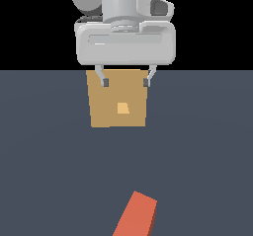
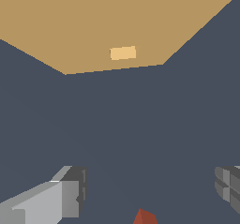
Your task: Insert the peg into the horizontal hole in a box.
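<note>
The tan-brown box stands on the dark floor, with its small lighter square hole below the middle of the face. The gripper hangs open and empty in front of the box's upper part, fingers wide apart. The orange-red end of the peg lies on the floor near the bottom edge of the exterior view, far from the gripper; its pale part is out of view. In the wrist view the box and hole show beyond the open fingers, with a tip of the peg at the edge.
The dark grey-blue floor spreads around the box and peg. The arm's white hand body sits above the box.
</note>
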`<state>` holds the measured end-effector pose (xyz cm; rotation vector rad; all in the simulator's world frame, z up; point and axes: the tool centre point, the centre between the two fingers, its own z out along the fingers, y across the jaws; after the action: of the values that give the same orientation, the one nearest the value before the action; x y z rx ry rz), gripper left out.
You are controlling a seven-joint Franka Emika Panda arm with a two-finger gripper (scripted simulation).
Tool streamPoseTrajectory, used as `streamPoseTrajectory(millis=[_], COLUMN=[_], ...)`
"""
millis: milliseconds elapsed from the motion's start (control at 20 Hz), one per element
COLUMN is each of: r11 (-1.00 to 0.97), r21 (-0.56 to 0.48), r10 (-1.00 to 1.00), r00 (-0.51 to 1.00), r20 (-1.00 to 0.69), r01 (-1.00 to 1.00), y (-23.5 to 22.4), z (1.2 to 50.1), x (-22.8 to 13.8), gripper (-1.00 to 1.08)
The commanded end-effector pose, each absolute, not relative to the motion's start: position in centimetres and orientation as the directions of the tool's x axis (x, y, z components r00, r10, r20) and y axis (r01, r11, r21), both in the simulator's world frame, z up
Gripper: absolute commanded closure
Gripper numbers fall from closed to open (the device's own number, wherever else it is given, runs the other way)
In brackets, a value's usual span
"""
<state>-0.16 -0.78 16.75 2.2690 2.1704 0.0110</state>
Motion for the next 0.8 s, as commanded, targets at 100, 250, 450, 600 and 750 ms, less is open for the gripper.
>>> streamPoseTrajectory(millis=[100,250,450,600,750], r11=[-0.048,-0.069,-0.121,-0.179,-0.249], r21=[0.006,0.006,0.005,0.005,0.004], r10=[0.999,0.998,0.993,0.984,0.969], r00=[0.048,0.069,0.121,0.179,0.249], r20=[0.004,0.003,0.001,0.0,-0.001], r01=[0.999,0.998,0.993,0.984,0.969], y=[-1.1,-2.5,-6.3,-10.4,-15.4], z=[16.7,16.2,14.9,13.5,11.8], x=[-0.1,-0.1,0.0,-0.1,-0.6], gripper=[-0.92,-0.92,-0.92,-0.92,-0.92])
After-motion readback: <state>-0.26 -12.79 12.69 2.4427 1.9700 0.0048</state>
